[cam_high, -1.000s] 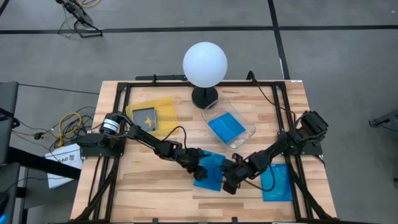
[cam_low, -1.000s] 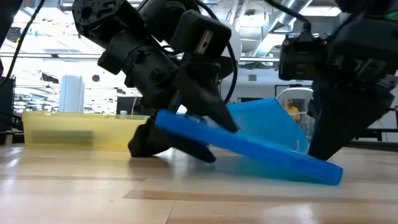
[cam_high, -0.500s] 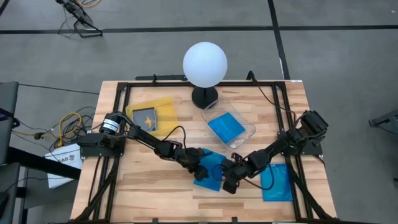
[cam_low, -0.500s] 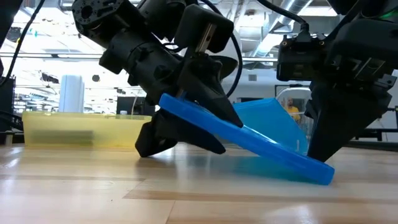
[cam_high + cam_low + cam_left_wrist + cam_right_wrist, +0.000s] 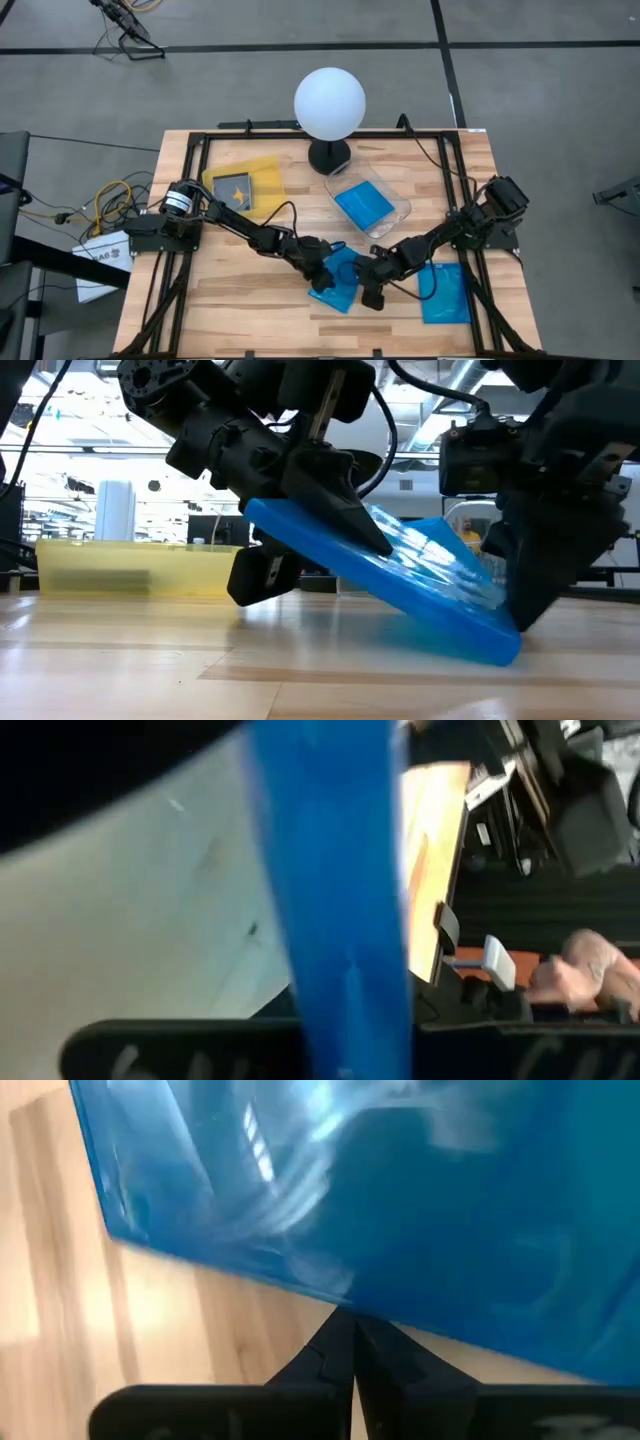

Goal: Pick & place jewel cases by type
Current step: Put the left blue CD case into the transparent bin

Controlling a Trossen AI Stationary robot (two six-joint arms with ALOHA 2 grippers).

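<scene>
Nearest the front edge of the table [image 5: 240,315], a blue jewel case [image 5: 400,595] is tilted steeply, its lower edge resting on the wood and its upper edge raised. That upper edge is pinched by the left gripper [image 5: 322,277], whose fingers are clamped on the case, as is seen in the low view. Just beside it, the right gripper [image 5: 372,293] is pressed against the lower edge with its fingers together, holding nothing; it appears to serve as a stop.

The case is judged light, stiff and thin, with a glossy face that is likely slippery. A grip across the rim, as taken, seems the right one, since the flat face offers no purchase. Brittle plastic of this kind could crack if squeezed hard or dropped on a corner.

A second blue case [image 5: 446,292] lies flat near the right side. Farther back, a blue case [image 5: 363,206] sits inside a clear tray [image 5: 400,205], and a dark case [image 5: 233,190] lies in a yellow tray [image 5: 268,172]. Behind them, a white globe lamp [image 5: 329,102] is placed at the far edge.
</scene>
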